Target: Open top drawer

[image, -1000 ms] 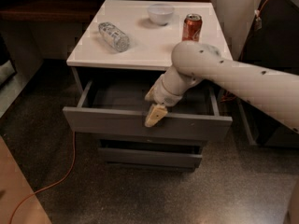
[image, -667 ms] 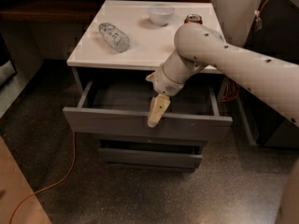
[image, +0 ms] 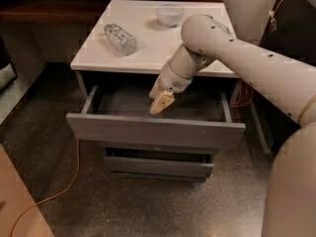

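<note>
The top drawer (image: 155,132) is a wide grey handle-less drawer, pulled well out from under the white tabletop (image: 148,38). Its shallow grey box shows inside and looks bare. My gripper (image: 161,101) hangs from the white arm over the middle of the open drawer, above its inside and behind its front panel. It touches nothing that I can see. The arm hides the back right part of the tabletop.
A clear plastic bottle (image: 120,38) lies on the tabletop at the left, and a white bowl (image: 170,14) stands at the back. A narrower grey drawer (image: 158,166) sits shut below. An orange cable (image: 59,191) runs over the floor at the left.
My arm has risen and swung up over the tabletop, lifting the gripper off the drawer's front edge to above its inside. The red can is now hidden behind the arm.
</note>
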Robot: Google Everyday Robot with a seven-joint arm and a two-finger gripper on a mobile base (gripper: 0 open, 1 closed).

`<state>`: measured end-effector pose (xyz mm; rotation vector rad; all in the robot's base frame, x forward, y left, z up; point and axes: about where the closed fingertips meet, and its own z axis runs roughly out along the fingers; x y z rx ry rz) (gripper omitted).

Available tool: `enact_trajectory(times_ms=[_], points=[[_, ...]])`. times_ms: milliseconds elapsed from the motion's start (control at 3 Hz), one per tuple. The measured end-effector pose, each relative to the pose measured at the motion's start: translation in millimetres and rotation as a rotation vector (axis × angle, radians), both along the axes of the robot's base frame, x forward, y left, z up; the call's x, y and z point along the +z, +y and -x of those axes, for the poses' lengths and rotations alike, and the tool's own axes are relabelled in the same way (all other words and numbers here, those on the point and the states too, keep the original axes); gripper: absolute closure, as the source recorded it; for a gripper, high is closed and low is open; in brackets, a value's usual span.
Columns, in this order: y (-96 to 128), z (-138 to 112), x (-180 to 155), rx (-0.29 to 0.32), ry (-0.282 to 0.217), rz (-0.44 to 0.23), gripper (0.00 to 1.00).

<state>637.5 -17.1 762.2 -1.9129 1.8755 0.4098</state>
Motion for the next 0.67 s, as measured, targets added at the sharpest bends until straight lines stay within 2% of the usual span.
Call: enact_trajectory(times_ms=[333, 667], points=[[3, -18, -21, -0.019, -0.009, 0.034, 0.78], [8, -36, -45, -0.039, -0.025, 0.066, 1.0]])
